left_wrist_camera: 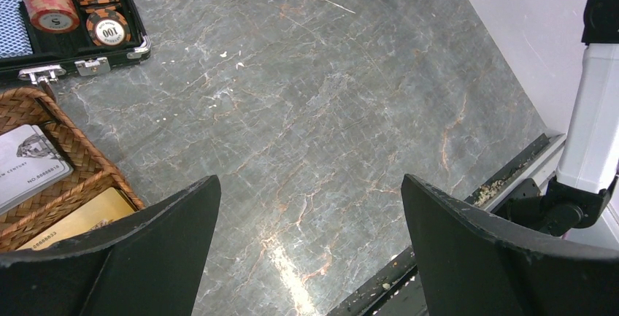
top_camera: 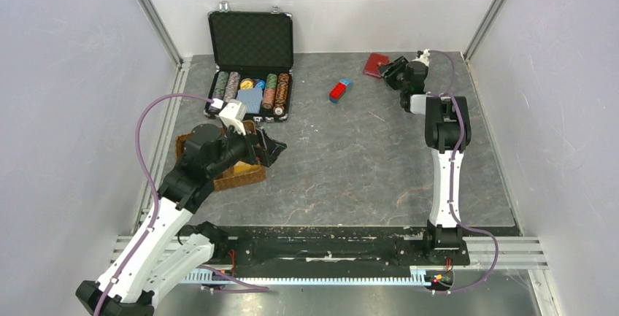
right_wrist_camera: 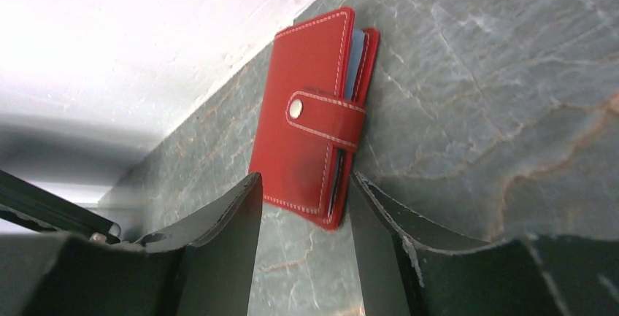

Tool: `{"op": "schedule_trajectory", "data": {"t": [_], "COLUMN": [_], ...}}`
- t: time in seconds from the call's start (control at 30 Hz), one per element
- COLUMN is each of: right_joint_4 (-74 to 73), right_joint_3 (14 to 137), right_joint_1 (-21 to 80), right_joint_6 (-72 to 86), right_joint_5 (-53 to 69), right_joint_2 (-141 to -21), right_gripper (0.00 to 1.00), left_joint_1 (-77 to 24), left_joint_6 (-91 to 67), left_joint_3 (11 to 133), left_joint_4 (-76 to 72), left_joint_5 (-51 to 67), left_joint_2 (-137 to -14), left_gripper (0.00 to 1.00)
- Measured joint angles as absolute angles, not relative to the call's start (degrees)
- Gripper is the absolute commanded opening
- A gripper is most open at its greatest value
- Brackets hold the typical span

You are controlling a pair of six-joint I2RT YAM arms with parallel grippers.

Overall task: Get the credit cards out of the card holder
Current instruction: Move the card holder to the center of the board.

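Observation:
The red card holder [right_wrist_camera: 310,133] lies snapped shut on the table against the back wall, also seen as the card holder [top_camera: 376,63] right of centre. A pale blue credit card edge [right_wrist_camera: 356,53] shows between its covers. My right gripper [right_wrist_camera: 303,177] has its fingers part open and closing at the holder's near end; from above, the right gripper [top_camera: 390,71] is just right of it. My left gripper [left_wrist_camera: 310,181] hangs wide open over bare table, beside the wicker basket [left_wrist_camera: 80,163], which holds a grey card [left_wrist_camera: 29,163] and a gold card [left_wrist_camera: 80,217].
An open poker chip case [top_camera: 250,90] stands at the back left, behind the basket [top_camera: 237,176] and the left gripper [top_camera: 274,148]. A small red-and-blue block [top_camera: 339,90] lies mid-back. The right arm's white link [left_wrist_camera: 595,112] rises at the right of the left wrist view.

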State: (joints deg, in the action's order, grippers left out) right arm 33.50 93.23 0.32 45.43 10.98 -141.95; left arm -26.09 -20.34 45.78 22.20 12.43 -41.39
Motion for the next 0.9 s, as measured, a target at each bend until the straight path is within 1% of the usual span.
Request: {"op": "schedule_trajectory", "data": {"t": [0.1,0.27,0.37,0.4,0.43,0.63,0.77,0.9], "right_joint_4": [32.62,29.85,28.67,28.51,28.36,27.92,29.06,26.81], "right_joint_3": [96.57,101.10,101.78,101.78,101.78,101.80,96.38,93.30], "right_joint_1": [0.32,0.32,0.32,0.32,0.32,0.25,0.25,0.25], "right_joint_6": [47.24,48.86,49.60,49.69,50.02,50.17,48.90,45.67], "right_joint_5": [10.79,10.11,9.61,9.45,9.26,9.15,9.04,9.04], "right_joint_2": [-144.09,-146.71,-147.17,-147.17,-147.17,-147.11,-144.00,-140.70], "right_gripper": [0.42,0.24,0.09,0.02,0.00,0.00,0.00,0.00], "left_joint_1": [-26.09,-26.09,-26.09,-26.09,-26.09,-26.09,-26.09,-26.09], "left_joint_6": [-20.36,-20.36,-20.36,-20.36,-20.36,-20.38,-20.43,-21.23], "left_joint_3": [45.78,45.78,45.78,45.78,45.78,45.78,45.78,45.78], "left_joint_4": [22.22,22.22,22.22,22.22,22.20,22.22,22.22,22.20], "left_joint_5": [12.53,12.62,12.62,12.62,12.62,12.64,12.62,12.67], "left_joint_2": [-41.89,-42.33,-42.46,-42.46,-42.44,-42.44,-42.41,-42.28], "left_gripper": [1.00,1.00,1.00,1.00,1.00,1.00,1.00,1.00]}}
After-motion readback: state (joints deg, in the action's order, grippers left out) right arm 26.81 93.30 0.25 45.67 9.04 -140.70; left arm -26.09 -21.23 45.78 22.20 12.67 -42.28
